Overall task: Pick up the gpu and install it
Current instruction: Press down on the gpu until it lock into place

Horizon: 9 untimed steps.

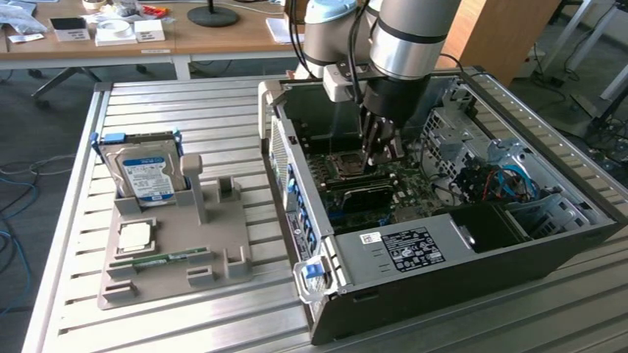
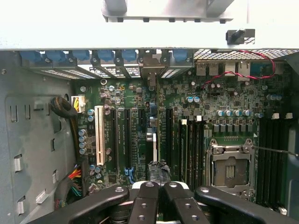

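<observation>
A: Where was the end effector (image 2: 157, 186)?
B: We saw it inside the open black PC case (image 1: 510, 254), fingers together on the thin black gpu (image 2: 157, 171), edge-on above the green motherboard (image 2: 233, 100).

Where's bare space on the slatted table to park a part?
Free: slatted table behind the hard drive, and the front strip below the grey holder tray. Crowded: inside the PC case, where the hand sits over the motherboard.
</observation>
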Available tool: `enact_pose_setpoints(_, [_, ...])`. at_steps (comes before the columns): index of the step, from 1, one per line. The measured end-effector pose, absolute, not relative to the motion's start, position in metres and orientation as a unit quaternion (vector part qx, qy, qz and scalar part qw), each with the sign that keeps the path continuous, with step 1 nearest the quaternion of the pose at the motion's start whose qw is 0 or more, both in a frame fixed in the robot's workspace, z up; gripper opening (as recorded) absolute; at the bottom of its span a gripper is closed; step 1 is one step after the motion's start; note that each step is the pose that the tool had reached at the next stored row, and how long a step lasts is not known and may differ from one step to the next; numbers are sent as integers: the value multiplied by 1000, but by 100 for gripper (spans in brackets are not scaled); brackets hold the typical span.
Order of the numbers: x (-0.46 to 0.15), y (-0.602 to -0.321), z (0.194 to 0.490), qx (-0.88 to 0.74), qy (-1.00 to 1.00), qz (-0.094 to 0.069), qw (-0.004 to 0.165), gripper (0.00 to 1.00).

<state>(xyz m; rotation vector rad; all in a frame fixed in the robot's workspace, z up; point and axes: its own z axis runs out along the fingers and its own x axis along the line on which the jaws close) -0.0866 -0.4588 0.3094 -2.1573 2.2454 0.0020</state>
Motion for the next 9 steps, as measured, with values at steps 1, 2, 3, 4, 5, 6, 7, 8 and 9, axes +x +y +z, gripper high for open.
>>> enact_pose_setpoints(1, [-87,-459,309,-693,721,1,14,11])
enact_pose_setpoints(2, [-87,-459,308,-693,721,1,14,11])
enact_pose_setpoints(3, [-87,-459,307,-693,721,1,14,11])
enact_pose_setpoints(4, [-87,-459,307,-693,721,1,14,11])
enact_pose_setpoints(5, [-87,-459,307,-693,721,1,14,11])
enact_pose_setpoints(6, [-87,-459,307,-693,721,1,14,11])
enact_pose_setpoints(7, [-87,-459,307,-693,721,1,14,11])
enact_pose_setpoints(8, [-87,-459,307,-693,721,1,14,11])
enact_pose_setpoints(9, [-87,-459,306,-693,721,1,14,11])
